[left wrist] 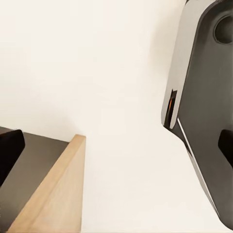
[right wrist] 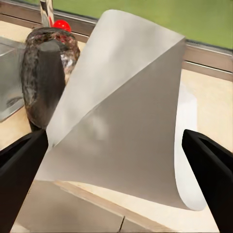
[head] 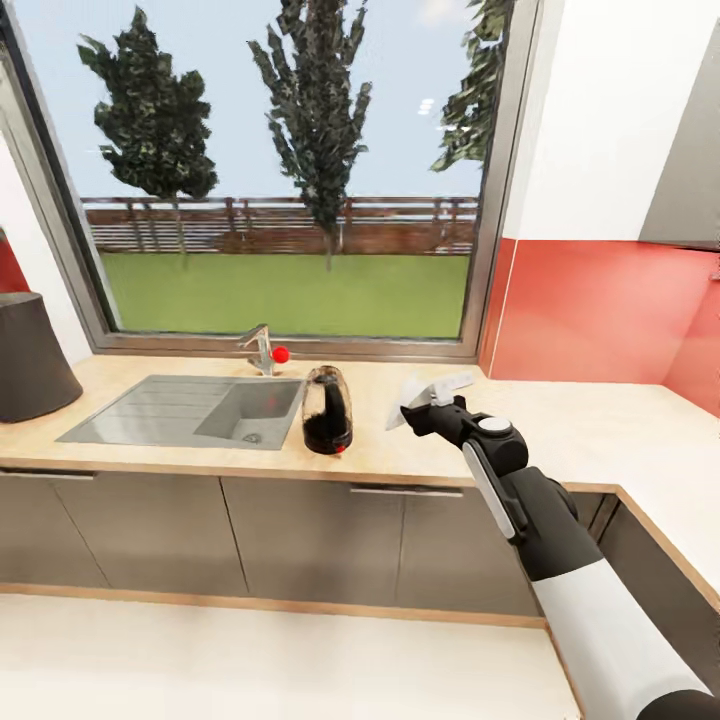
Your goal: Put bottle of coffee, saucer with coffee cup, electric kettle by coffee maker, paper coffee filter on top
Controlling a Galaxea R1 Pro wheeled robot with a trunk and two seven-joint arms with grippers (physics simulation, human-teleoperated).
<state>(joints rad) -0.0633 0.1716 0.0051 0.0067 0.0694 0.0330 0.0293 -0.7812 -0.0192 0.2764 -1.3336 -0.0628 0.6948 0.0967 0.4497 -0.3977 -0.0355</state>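
The right gripper point(head: 432, 408) reaches out over the countertop point(head: 600, 430) on a white and black arm, with a paper coffee filter point(head: 432, 392) at its tip. In the right wrist view the two black fingers point(right wrist: 22, 170) stand wide apart, one at each side of the filter point(right wrist: 121, 116), and whether they actually pinch it cannot be told. The filter is a thin, matte, pale grey-white sheet curled into a cone, smooth and slightly translucent at its edge.

In the head view the coffee maker point(head: 327, 410) stands on the counter at about nine o'clock from the gripper, just beside the sink point(head: 180, 410). It is a rounded, upright body of dark glossy glass with a black core and a small red dot at its base. In the right wrist view it appears beyond the filter as a mottled, shiny dark jar shape point(right wrist: 48, 77).

The countertop is light wood-grain laminate with a squared front edge, over flat grey cabinet doors point(head: 290, 540) with slim bar handles. The sink is brushed grey steel with a ribbed drainer, and a chrome faucet point(head: 262, 348) with a red knob rises behind it. A dark, tapered matte object point(head: 30, 360) sits at the counter's far nine o'clock end. Behind is a large window point(head: 290, 170) showing trees and lawn, and a glossy red backsplash point(head: 610, 310) at three o'clock.

The left wrist view shows the pale floor, a wooden edge point(left wrist: 53, 194) and a grey panel; the left gripper's opening cannot be told.
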